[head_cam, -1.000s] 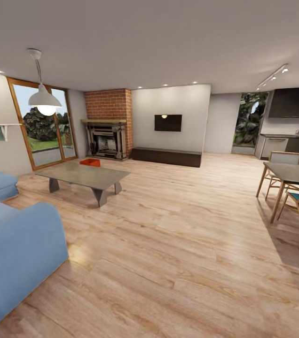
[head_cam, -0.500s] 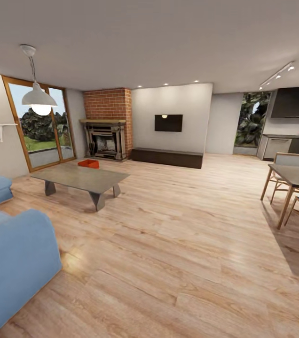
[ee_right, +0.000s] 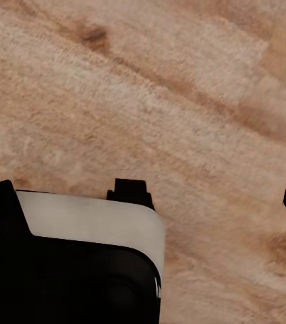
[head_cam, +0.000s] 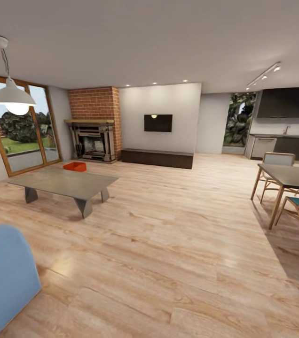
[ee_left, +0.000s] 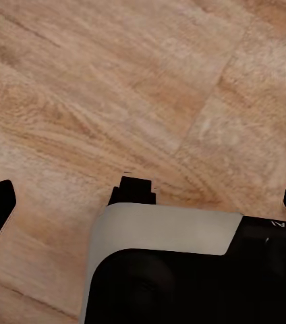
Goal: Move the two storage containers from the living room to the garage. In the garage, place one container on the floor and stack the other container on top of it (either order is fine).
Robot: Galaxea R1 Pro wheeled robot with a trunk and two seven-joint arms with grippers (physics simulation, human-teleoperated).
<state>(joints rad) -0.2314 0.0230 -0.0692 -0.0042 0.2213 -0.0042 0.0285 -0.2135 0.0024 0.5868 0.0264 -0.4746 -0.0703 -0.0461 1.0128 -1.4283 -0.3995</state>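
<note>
Red bin (head_cam: 74,166) behind table (head_cam: 65,183), bigger now, I roll closer; both grippers (ee_left: 143,202) (ee_right: 146,196) spread apart, empty

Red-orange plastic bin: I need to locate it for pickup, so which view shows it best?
The head view: the red-orange plastic bin sits on the wood plank floor beyond the grey coffee table. Both wrist views look down at floor planks.

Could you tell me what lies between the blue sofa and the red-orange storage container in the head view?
The grey coffee table stands between the blue sofa and the storage container, with wood plank floor around it, as seen in the head view.
</note>
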